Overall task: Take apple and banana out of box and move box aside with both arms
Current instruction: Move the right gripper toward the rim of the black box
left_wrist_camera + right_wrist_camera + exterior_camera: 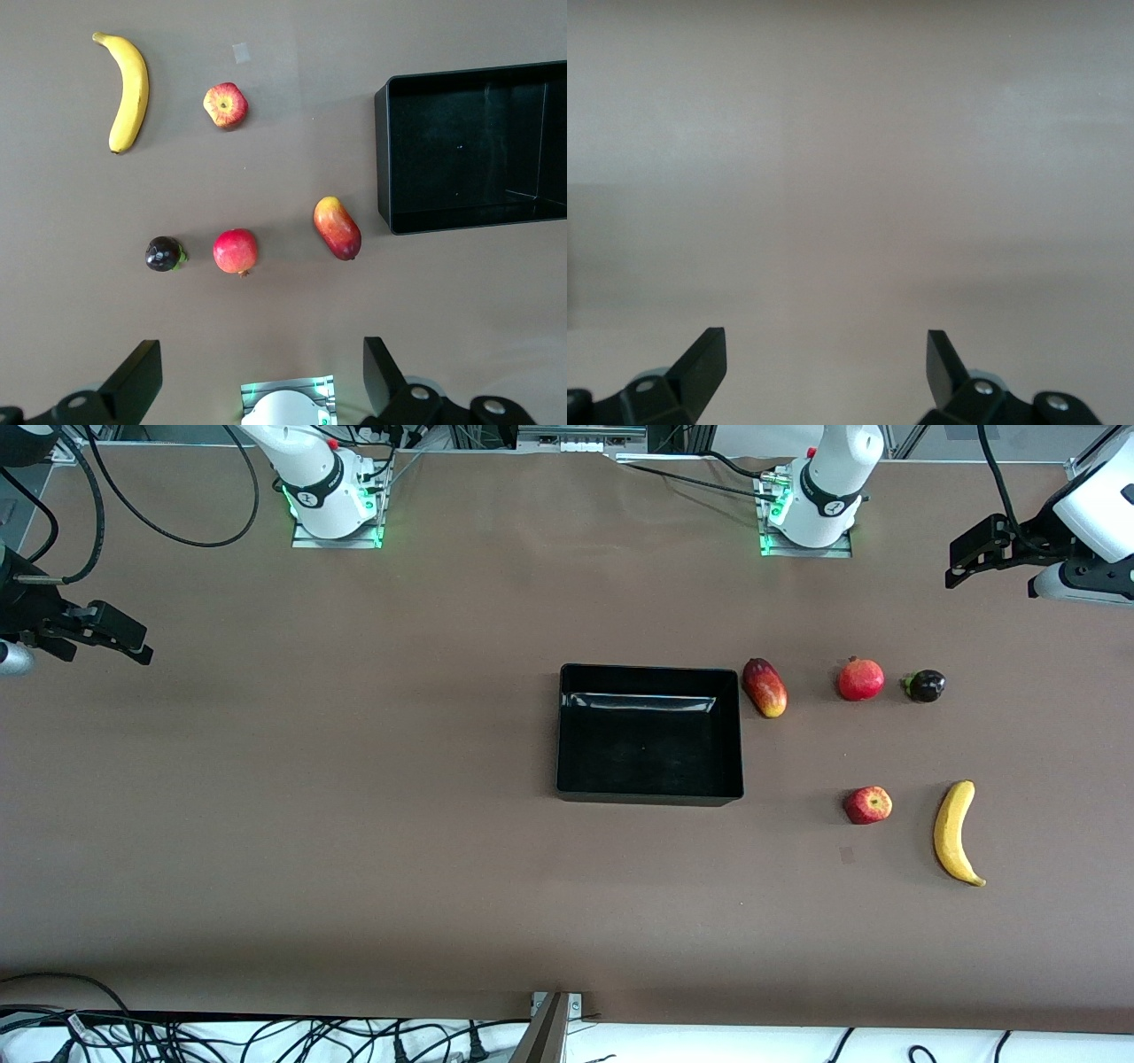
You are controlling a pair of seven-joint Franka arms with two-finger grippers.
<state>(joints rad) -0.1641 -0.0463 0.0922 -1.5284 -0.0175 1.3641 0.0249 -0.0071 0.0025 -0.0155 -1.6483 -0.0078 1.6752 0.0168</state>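
Robotics lab, test bench. Two white arms [314,478] bolted on metal base plates [337,536] at the counter's [354,824] rear edge, green status lights glowing at each base. Counter covered edge to edge in plain brown sheet, no household furnishing. Black cables [177,531] loop across the rear corners; more cables [266,1036] lie tangled on a white surface under the front edge. Aluminium framing [580,436] runs along the rear. A bracket [554,1023] sits at the front edge. Props laid out in tidy rows, as for a trial: plain black tray [649,793], fruit [868,804] spaced apart beside it.
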